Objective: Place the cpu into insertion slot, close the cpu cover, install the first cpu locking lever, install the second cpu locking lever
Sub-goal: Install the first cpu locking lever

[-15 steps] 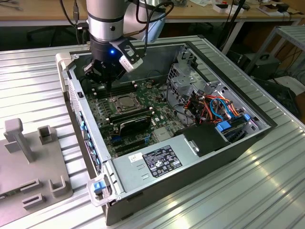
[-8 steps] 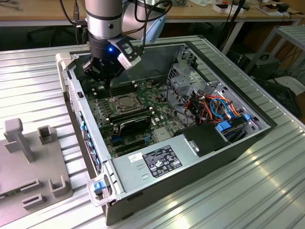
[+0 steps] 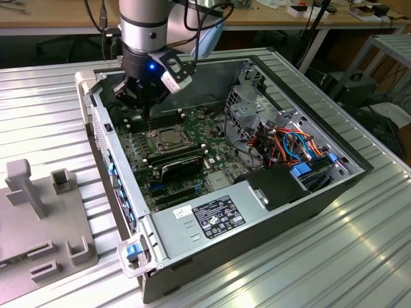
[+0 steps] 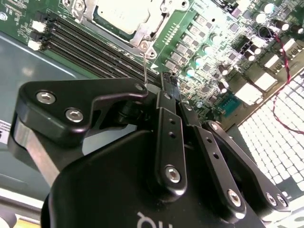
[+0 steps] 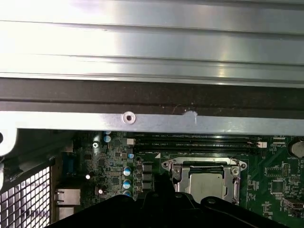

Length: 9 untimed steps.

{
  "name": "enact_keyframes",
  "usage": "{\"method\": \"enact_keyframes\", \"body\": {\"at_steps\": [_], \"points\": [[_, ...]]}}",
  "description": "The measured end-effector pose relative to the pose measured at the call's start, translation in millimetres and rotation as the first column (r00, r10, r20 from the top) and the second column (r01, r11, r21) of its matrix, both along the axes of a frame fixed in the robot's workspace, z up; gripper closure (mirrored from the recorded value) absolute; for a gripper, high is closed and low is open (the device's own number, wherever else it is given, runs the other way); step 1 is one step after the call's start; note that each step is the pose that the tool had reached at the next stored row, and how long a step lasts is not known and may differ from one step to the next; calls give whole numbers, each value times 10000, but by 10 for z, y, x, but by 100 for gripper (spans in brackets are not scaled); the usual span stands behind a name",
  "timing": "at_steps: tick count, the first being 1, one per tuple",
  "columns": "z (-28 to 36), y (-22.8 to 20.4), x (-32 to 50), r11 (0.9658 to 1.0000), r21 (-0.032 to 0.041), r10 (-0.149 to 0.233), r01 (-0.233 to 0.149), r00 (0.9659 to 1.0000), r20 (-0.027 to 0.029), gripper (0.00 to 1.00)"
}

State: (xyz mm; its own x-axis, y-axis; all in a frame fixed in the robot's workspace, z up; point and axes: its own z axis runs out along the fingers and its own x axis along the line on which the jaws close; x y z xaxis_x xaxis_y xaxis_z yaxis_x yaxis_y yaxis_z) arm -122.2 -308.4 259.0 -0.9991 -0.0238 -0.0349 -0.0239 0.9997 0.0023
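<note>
Presently fingers [image 4: 167, 123] clenched on tip of upright lever [image 4: 144, 66]. cpu [image 3: 168, 137] seated under lowered cover [image 5: 176, 172], 5 o'clock from fingers in exterior view. Risk: thin lever slips from grip, springs back, or misses its hook if swung off-line; memory slots [image 4: 95, 47] nearby may get scraped.

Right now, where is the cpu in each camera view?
Exterior view: the cpu sits mid-motherboard, just under the end effector.
Second wrist view: the cpu lies beyond the end effector, past the memory slots.
First wrist view: the cpu lies next to the memory slots.
Shared landmark: the long black memory slots.
</note>
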Motion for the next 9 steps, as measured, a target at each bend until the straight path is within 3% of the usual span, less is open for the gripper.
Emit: {"method": "enact_keyframes", "body": {"at_steps": [4, 9], "points": [[-5, 15, 75, 10000, -1, -1, 1, 10000, -29, 89], [-6, 20, 100, 10000, -1, 0, 0, 10000, -31, 89]]}}
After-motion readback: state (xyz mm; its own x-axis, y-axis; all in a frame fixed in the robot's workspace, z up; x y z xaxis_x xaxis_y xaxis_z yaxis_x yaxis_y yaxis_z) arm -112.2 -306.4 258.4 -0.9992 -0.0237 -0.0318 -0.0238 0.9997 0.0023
